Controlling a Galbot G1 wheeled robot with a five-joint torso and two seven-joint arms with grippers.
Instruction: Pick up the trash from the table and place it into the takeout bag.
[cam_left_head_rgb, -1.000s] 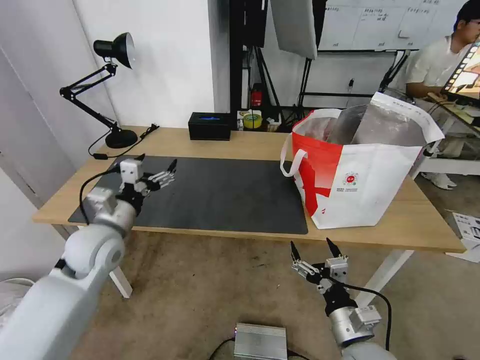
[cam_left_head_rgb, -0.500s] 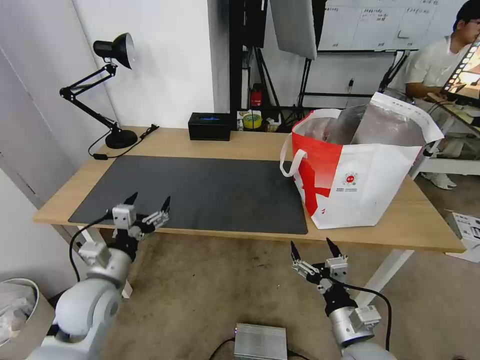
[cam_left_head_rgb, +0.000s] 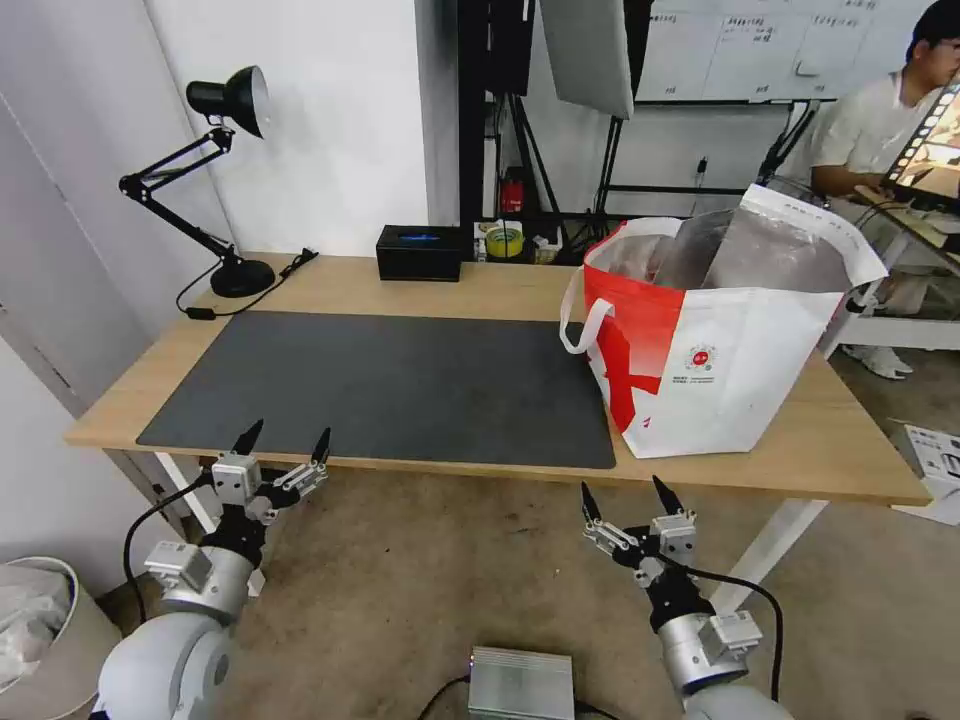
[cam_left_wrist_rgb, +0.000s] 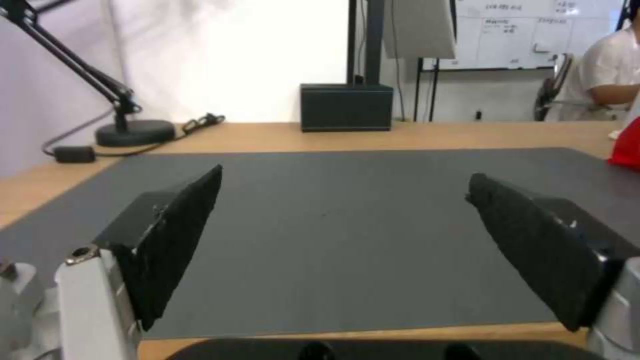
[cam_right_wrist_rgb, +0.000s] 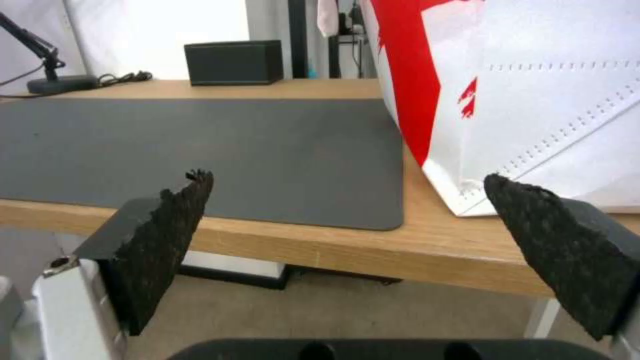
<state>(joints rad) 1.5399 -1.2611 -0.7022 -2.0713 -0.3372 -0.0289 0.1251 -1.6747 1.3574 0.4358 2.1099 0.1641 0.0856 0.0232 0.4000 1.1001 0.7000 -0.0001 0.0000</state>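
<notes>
The table (cam_left_head_rgb: 500, 290) is light wood with a dark grey mat (cam_left_head_rgb: 400, 385) that lies bare. The trash bin is in view at the lower left. At the table's right end stands the takeout bag (cam_left_head_rgb: 720, 350), white and red with its foil mouth gaping; its side also fills part of the right wrist view (cam_right_wrist_rgb: 533, 100). My left gripper (cam_left_head_rgb: 283, 440) hangs open just in front of the table's front edge at the left, fingers pointing up, looking across the mat (cam_left_wrist_rgb: 345, 175). My right gripper (cam_left_head_rgb: 622, 492) is open in front of the front edge near the bag's corner (cam_right_wrist_rgb: 347, 177). Both hold nothing.
A black box (cam_left_head_rgb: 420, 252) sits at the table's back edge and a black desk lamp (cam_left_head_rgb: 225, 180) at the back left with its cable. On the floor lie a metal box (cam_left_head_rgb: 520, 683) and a bin (cam_left_head_rgb: 40, 620). A person sits at the far right.
My left arm has dropped and pulled back from above the mat's left part to just in front of the table's front edge, still open. The right arm has not moved.
</notes>
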